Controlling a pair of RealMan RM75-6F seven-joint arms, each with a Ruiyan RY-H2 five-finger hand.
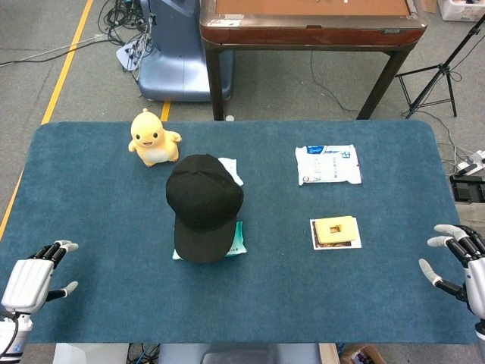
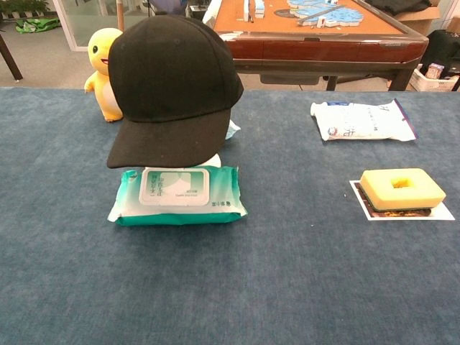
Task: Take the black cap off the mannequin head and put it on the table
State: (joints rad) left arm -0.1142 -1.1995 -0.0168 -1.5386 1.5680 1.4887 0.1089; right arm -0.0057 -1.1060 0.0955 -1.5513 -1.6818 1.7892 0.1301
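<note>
The black cap (image 1: pixel 203 203) sits upright in the middle of the blue table, its brim toward me; in the chest view the black cap (image 2: pixel 172 83) hides whatever it rests on, so no mannequin head shows. My left hand (image 1: pixel 32 277) hovers at the near left corner, fingers spread, holding nothing. My right hand (image 1: pixel 464 260) is at the near right edge, fingers apart and empty. Both hands are far from the cap. Neither hand shows in the chest view.
A teal wipes pack (image 2: pixel 178 195) lies right under the brim. A yellow duck toy (image 1: pixel 152 138) stands behind the cap to its left. A white pouch (image 1: pixel 327 164) and a yellow sponge on a card (image 1: pixel 335 230) lie to the right. A wooden table (image 1: pixel 311 26) stands beyond.
</note>
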